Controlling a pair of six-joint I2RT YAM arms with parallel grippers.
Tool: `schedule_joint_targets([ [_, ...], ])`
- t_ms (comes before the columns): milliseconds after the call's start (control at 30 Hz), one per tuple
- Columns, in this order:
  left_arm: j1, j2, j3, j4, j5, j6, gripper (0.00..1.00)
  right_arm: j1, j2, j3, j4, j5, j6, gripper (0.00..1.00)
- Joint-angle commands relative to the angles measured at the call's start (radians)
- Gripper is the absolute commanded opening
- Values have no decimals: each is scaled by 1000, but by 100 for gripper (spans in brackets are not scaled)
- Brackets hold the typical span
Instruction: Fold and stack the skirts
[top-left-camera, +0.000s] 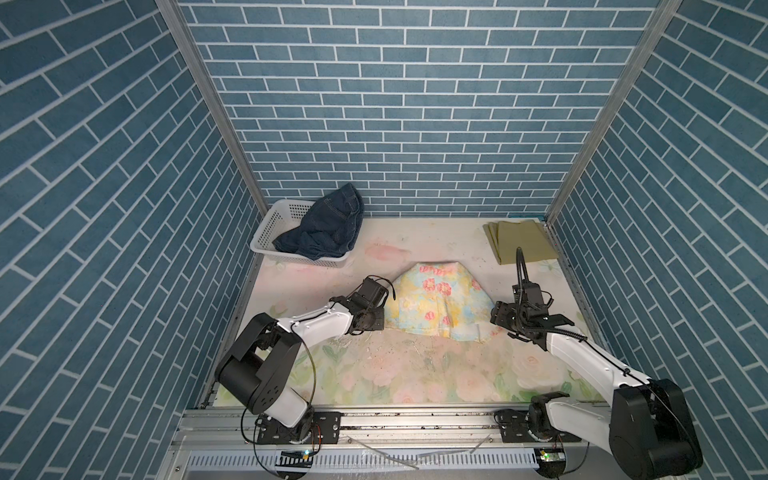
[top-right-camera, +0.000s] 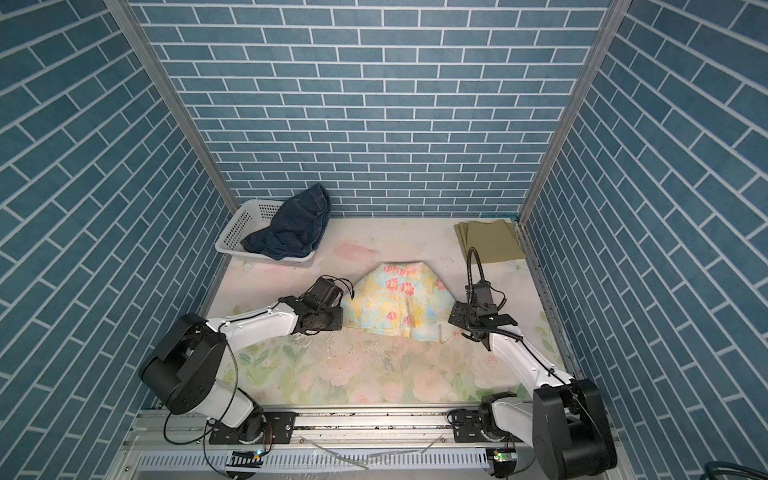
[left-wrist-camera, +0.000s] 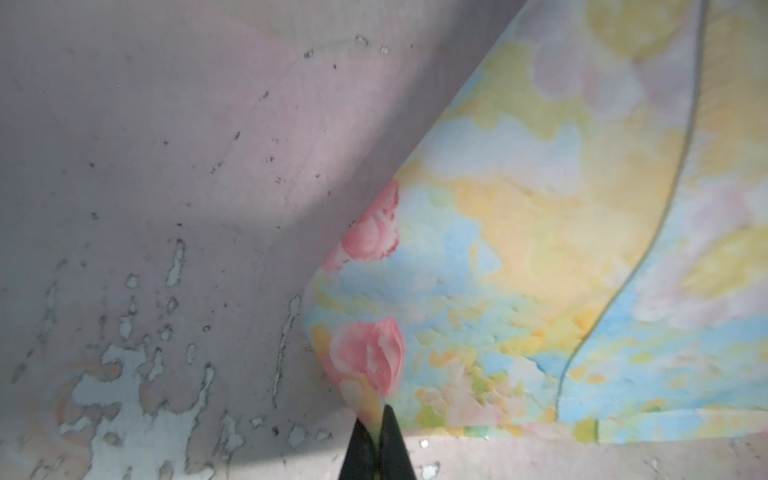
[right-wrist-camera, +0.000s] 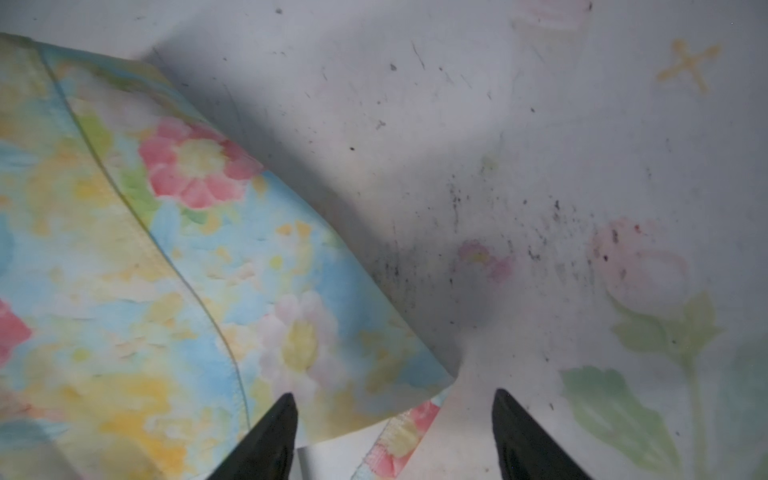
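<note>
The pastel blue-yellow skirt with pink flowers (top-left-camera: 432, 303) (top-right-camera: 395, 301) lies spread in the middle of the table. My left gripper (left-wrist-camera: 377, 432) is at its left near corner, shut on a pinch of the hem, which is lifted into a fold (left-wrist-camera: 365, 365). My right gripper (right-wrist-camera: 395, 397) hangs open over the skirt's right near corner (right-wrist-camera: 399, 432), with nothing between its fingers. In both top views the fingertips are hidden under the wrists. The olive-green skirt (top-left-camera: 521, 245) lies folded flat at the back right. The dark blue denim skirt (top-left-camera: 328, 228) is crumpled in the basket.
A white perforated basket (top-left-camera: 272, 226) stands at the back left, against the wall. Blue brick-pattern walls close in three sides. The table's flower-printed cover (top-left-camera: 415, 374) is worn and speckled. A metal rail (top-left-camera: 415, 419) with both arm bases runs along the front edge.
</note>
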Motion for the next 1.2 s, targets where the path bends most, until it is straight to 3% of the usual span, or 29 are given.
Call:
schedule_joint_targets([
  [0, -5, -61, 44, -53, -17, 27, 0, -29, 58, -34, 94, -102, 35, 74],
  [100, -5, -85, 49, -69, -16, 28, 0, -30, 116, -49, 154, -142, 42, 69],
  [167, -5, -100, 51, -73, -15, 26, 0, -30, 147, -53, 190, -173, 50, 59],
  [233, -5, -113, 62, -79, -16, 26, 0, -29, 170, -54, 243, -228, 65, 37],
  [300, -5, -129, 100, -105, -15, 36, 0, -24, 169, -44, 271, -266, 71, 2],
  [333, -5, -139, 128, -125, -21, 43, 0, -23, 149, -32, 258, -255, 72, 0],
  [467, -5, -205, 263, -192, -33, 79, 0, -23, -9, 63, 112, -172, 46, 0],
  [667, -5, -240, 537, -308, -58, 159, 0, -22, -184, 395, -189, -57, -68, 0],
  [867, -5, -257, 709, -365, -67, 200, 0, -22, -175, 667, -309, -5, -157, 0],
  [1167, -5, -321, 805, -428, -141, 261, 0, -22, -141, 840, -374, 18, -195, 0],
])
